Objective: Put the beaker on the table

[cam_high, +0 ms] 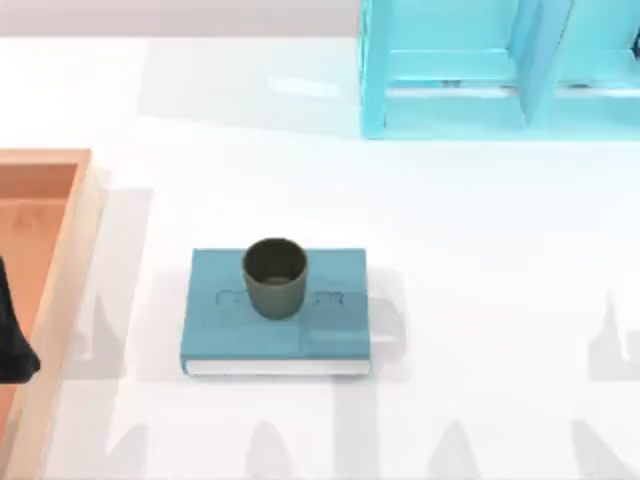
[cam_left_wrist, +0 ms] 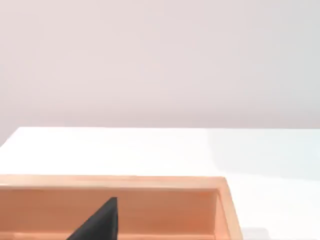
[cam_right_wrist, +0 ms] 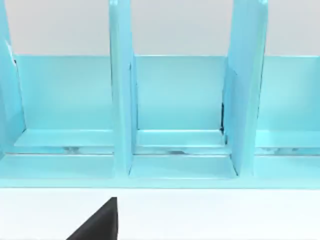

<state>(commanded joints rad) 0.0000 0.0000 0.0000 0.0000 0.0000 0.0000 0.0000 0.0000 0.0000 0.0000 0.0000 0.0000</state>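
Nearest the overhead camera, at the left edge of the top view, we see a dark part of our left arm (cam_high: 14,335) hanging over the orange wooden tray (cam_high: 55,290). We cannot tell how far that claw is open or whether it has hold of anything. In the left wrist view a dark wedge of the left gripper (cam_left_wrist: 97,222) shows against the tray's inner wall (cam_left_wrist: 165,210), with the white table (cam_left_wrist: 150,150) stretching behind it.

Moving rightward across the top view, the tray lies along the table's left side, well apart from the teal-blue book (cam_high: 275,325), which lies flat near the middle of the table (cam_high: 480,250). The beaker (cam_high: 274,278) stands upright on the book's cover, toward the book's far edge and a little left of its centre, its dark hollow facing up. It is touching the book and not the table, and nothing grips it.

Farther right and toward the back stands a light blue rack (cam_high: 500,70) with upright dividers. The right wrist view faces this rack (cam_right_wrist: 175,100) straight on, showing its compartments above a strip of white table (cam_right_wrist: 225,215). A dark wedge of the right gripper (cam_right_wrist: 97,222) shows at that view's edge; again we cannot tell how its fingers stand.
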